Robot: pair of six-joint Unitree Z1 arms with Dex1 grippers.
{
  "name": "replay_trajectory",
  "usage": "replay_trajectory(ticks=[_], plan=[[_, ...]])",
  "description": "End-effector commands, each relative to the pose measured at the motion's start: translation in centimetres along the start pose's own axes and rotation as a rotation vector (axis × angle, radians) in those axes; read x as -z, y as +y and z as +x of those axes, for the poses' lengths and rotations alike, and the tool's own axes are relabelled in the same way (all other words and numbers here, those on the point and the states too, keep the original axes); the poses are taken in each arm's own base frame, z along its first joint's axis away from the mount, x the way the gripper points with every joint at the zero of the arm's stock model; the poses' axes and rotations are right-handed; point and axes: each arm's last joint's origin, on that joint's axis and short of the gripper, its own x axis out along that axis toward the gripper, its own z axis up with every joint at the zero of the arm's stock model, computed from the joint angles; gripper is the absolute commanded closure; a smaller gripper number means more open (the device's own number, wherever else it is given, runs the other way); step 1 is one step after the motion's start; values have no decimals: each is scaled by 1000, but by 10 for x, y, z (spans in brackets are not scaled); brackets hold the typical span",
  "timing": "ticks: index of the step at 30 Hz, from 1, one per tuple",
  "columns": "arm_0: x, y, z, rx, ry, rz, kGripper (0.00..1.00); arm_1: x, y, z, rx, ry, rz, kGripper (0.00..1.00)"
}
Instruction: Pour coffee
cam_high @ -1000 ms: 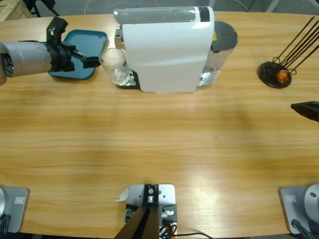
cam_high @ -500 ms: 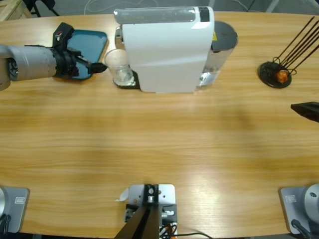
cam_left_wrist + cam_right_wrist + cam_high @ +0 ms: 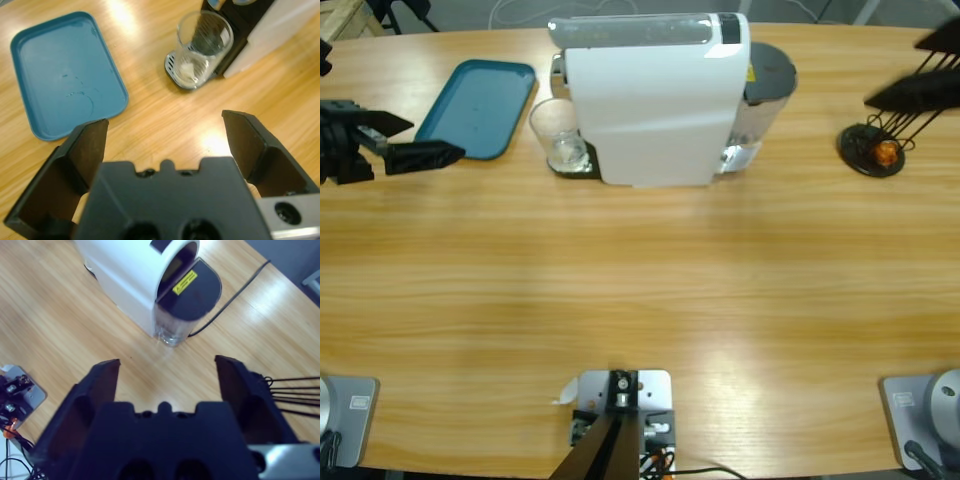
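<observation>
Fingers of the left gripper (image 3: 408,142) are spread wide and grasp nothing; they hover over bare tabletop (image 3: 640,290) at the far left edge, just beside the near end of a teal tray (image 3: 478,106). To the right of the tray, a clear glass (image 3: 558,133) stands on the drip grate of a white coffee machine (image 3: 655,95), tucked against its front; whether any coffee is in it cannot be told. Further right sits a black wire stand (image 3: 875,145) holding a small orange object. Over it, at the upper right corner, the right gripper (image 3: 918,78) hangs with its fingers released and well apart, holding nothing.
</observation>
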Motion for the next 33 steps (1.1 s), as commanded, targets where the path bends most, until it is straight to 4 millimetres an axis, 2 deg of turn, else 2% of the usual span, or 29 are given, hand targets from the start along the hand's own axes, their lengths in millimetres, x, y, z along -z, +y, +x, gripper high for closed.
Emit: replay_trajectory(ticks=[1, 4, 8, 11, 13, 22, 28, 33], plan=[[15, -2, -6, -21, 28, 54, 0, -68, -38, 68, -22, 129, 20, 1000], [16, -2, -13, -37, 9, 56, 0, -91, -47, 90, -24, 156, 24, 1000], [18, -2, -15, -38, 16, 54, 0, -118, -58, 131, -52, 243, 26, 1000], [18, -2, -12, -38, 26, 52, 0, -134, -50, 151, -73, 269, -7, 1000], [17, -2, -11, -38, 31, 51, 0, -136, -46, 159, -83, 281, -16, 1000], [16, -1, -6, -37, 52, 50, 0, -131, -36, 170, -108, 318, -30, 1000], [15, -1, -3, -36, 61, 49, 0, -134, -36, 172, -106, 307, -31, 1000], [14, -1, 0, -36, 67, 50, 0, -133, -27, 172, -114, 318, -47, 1000]])
